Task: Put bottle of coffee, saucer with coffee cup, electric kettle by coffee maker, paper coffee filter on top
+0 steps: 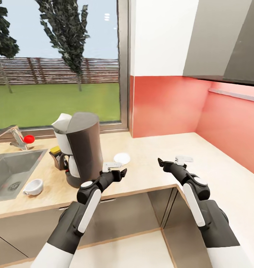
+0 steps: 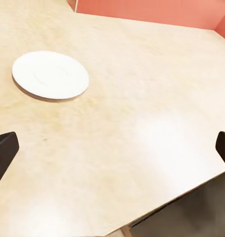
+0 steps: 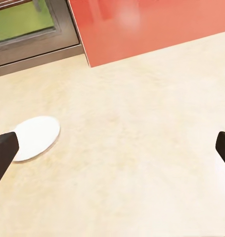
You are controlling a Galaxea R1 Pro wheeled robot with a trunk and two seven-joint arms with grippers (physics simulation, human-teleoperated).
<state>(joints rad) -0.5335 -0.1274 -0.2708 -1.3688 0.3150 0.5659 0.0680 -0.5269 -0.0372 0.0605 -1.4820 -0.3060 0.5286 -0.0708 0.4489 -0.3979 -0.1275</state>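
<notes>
The coffee maker [image 1: 82, 149] stands on the kitchen countertop [image 1: 160, 145] right of the sink. A dark holder with a yellow sponge is tucked against its left side. The saucer [image 1: 122, 158] lies bare just right of the machine, also seen in the wrist views [image 2: 50, 75] [image 3: 35, 137]. The coffee cup [image 1: 33, 187] rests on the counter at the sink's front corner. My left gripper [image 1: 121, 172] [image 2: 112, 148] hovers open near the saucer. My right gripper [image 1: 161, 163] [image 3: 112, 148] hovers open further right. The electric kettle and kitchen shelf are out of view.
A steel sink [image 1: 8, 175] with a faucet [image 1: 15, 137] and a red object [image 1: 29, 139] occupies the left. A window [image 1: 60, 56] and red backsplash [image 1: 168, 104] back the counter, which turns along the right wall under grey wall cabinets [image 1: 224, 41].
</notes>
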